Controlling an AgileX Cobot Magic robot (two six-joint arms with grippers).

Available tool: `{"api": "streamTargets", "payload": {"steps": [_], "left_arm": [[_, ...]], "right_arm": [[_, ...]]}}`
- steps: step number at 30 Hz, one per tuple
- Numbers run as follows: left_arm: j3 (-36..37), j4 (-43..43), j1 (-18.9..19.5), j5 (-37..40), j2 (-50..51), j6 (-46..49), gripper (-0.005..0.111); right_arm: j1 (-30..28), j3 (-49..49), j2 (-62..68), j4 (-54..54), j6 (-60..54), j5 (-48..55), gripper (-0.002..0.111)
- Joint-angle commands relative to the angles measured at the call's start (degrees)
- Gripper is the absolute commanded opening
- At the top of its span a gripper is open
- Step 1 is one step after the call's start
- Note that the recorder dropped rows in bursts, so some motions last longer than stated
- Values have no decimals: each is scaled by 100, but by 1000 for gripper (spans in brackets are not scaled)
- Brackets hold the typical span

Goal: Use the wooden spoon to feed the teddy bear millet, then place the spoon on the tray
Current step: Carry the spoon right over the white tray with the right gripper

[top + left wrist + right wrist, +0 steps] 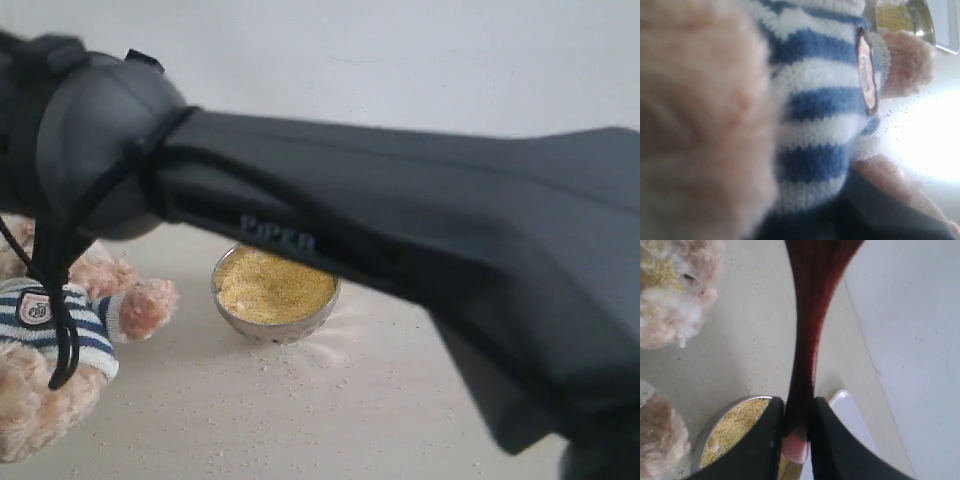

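Wood, dark and reddish, was clamped between the two black fingers of the right gripper [796, 409]: the wooden spoon [805, 340] was held by its handle, its far end too blurred to show any load. The left gripper [880, 220] was only a dark blur against the teddy bear [60, 330]; I could not tell how its jaws stood.

The bear lay at about eight o'clock from the steel bowl [228, 300], which was well filled with millet [275, 285]. Loose grains dotted the tabletop [380, 410], and yellow grains clung to the bear's muzzle [662, 272], so I judged feeding done or under way. The tray [850, 415], just beside the bowl, had no spoon on the part I could see, so that step was left.

"PIPER" [278, 232] was printed on the big dark arm [420, 210]. The writing on the shirt's crest badge [867, 75] was too small to read.
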Motion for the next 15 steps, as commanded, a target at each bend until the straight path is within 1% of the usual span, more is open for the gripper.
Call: {"api": "streamTargets", "payload": {"steps": [1, 5, 7, 12, 15], "left_arm": [[8, -123, 8, 44, -57, -1, 8], [8, -123, 8, 44, -57, -1, 8], [8, -123, 8, 44, -57, -1, 8], [8, -123, 8, 44, -57, -1, 8], [8, -123, 8, 44, -57, -1, 8]], "right_arm": [[-305, -3, -544, 746, -44, 18, 0], [-593, -3, -965, 1741, -187, 18, 0], [-691, -3, -1168, 2063, -304, 18, 0], [-756, -3, -1687, 2210, -333, 18, 0], [-756, -3, -2024, 2488, -448, 18, 0]]}}
